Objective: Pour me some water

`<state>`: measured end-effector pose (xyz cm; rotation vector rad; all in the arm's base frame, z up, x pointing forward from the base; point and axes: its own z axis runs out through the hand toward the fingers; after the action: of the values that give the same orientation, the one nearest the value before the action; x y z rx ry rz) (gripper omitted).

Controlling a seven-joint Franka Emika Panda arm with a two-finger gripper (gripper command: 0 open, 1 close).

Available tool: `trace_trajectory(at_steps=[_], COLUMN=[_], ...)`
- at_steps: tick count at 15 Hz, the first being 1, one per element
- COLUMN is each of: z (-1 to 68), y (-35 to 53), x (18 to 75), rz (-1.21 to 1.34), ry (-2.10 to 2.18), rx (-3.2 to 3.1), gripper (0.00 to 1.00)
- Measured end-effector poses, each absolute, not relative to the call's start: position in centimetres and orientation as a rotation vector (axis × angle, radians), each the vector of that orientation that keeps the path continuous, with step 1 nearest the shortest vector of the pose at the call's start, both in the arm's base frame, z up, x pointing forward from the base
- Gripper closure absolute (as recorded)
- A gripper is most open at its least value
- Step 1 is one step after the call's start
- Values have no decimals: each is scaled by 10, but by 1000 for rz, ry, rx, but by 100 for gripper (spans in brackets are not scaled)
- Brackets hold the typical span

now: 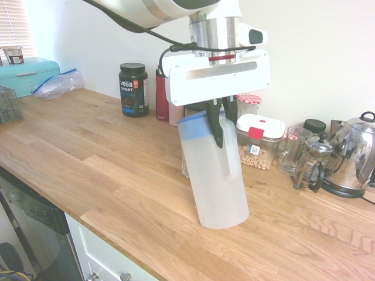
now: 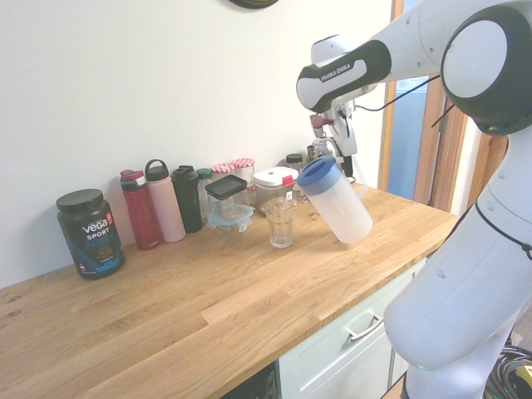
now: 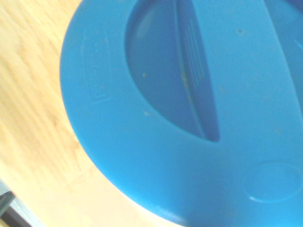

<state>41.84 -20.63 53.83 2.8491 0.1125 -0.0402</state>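
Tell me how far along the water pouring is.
Done: the gripper is shut on the pitcher handle, and the pitcher is off the counter. In hand: it hangs tilted beside the glass, blue lid leaning toward it. Left: the pour itself; no water shows in the glass.

Two exterior views, wrist close above pitcher lid (image 3: 189, 118)

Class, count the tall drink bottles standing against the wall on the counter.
3: a red bottle, a pink bottle and a dark green bottle, side by side right of the Vega Sport tub. Others may be hidden behind.
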Motion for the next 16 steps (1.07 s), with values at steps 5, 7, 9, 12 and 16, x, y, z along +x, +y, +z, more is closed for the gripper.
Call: trace_trajectory(at_steps=[5,7,9,12,16], z=[533,532,534,549,555], y=[-184,-183,-186,-188,-172], x=[441,447,450,452,457], rz=[-25,-25,-34,-38,-54], ry=[92,98,109,125,166], rx=[2757,2732,2689,2626,2522], gripper=[100,100,100,100,100])
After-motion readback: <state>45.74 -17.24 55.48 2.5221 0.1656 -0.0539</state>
